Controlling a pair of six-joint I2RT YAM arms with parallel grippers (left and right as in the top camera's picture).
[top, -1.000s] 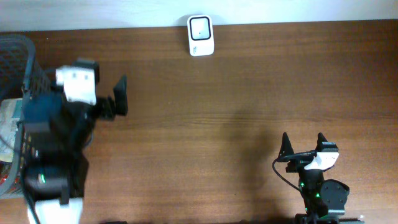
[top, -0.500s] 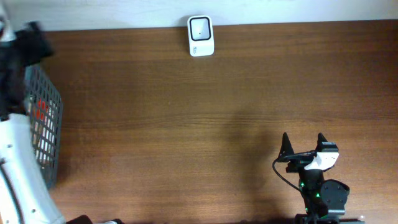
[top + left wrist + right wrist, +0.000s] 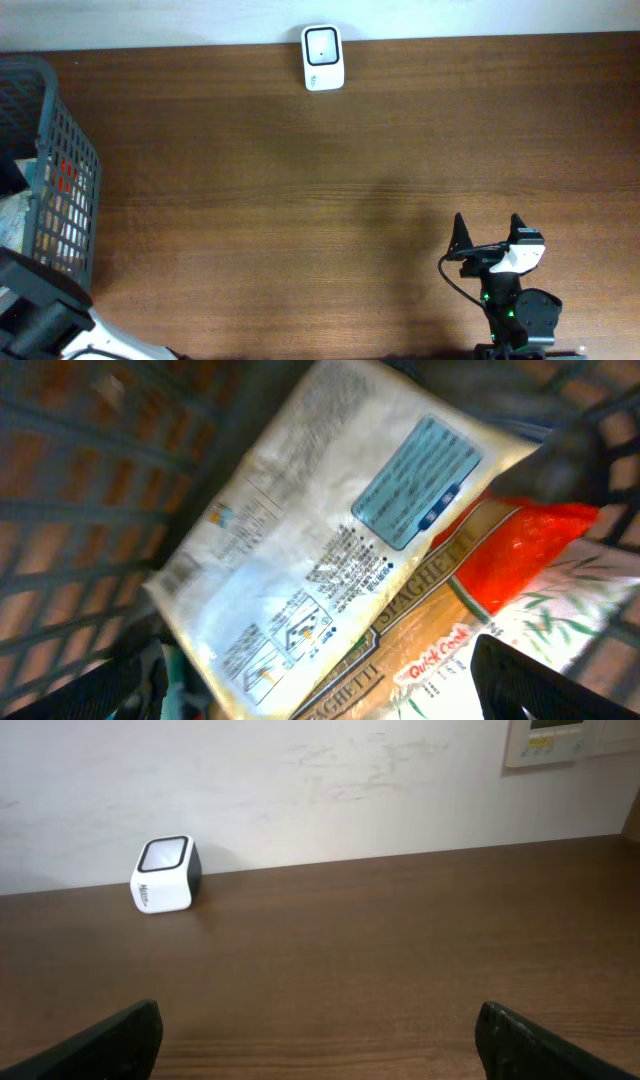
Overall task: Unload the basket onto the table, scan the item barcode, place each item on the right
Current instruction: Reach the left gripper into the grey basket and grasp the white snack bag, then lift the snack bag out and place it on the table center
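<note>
Fingers (image 3: 535, 680) of the left gripper (image 3: 320, 685) stood wide apart at the lower corners of the left wrist view. They held nothing and touched nothing that I could make out. The right gripper (image 3: 487, 228) was just as wide open and empty, low in the right of the overhead view, its fingers (image 3: 110, 1040) spread above bare wood.

I worked over a dark brown wooden table (image 3: 300, 200) set against a pale, scuffed wall (image 3: 350, 780) with a small wall panel (image 3: 555, 740) in the upper right of the right wrist view. The white scanner (image 3: 323, 57) sat at the table's far edge, top centre of the overhead frame, well apart from both arms.

The grey wire basket (image 3: 70, 200) stood at the left edge of the overhead view. Inside it, under the left gripper, a white packet (image 3: 300, 550) lay flat with its printed face up. Its long axis ran from lower left to upper right of the left wrist frame, and its blue label (image 3: 415, 480) sat toward the upper right end. It overlapped a spaghetti pack (image 3: 400, 650), with red packaging (image 3: 520, 550) and a leaf-printed bag (image 3: 570, 610) to the right. I could not pick out a barcode.
</note>
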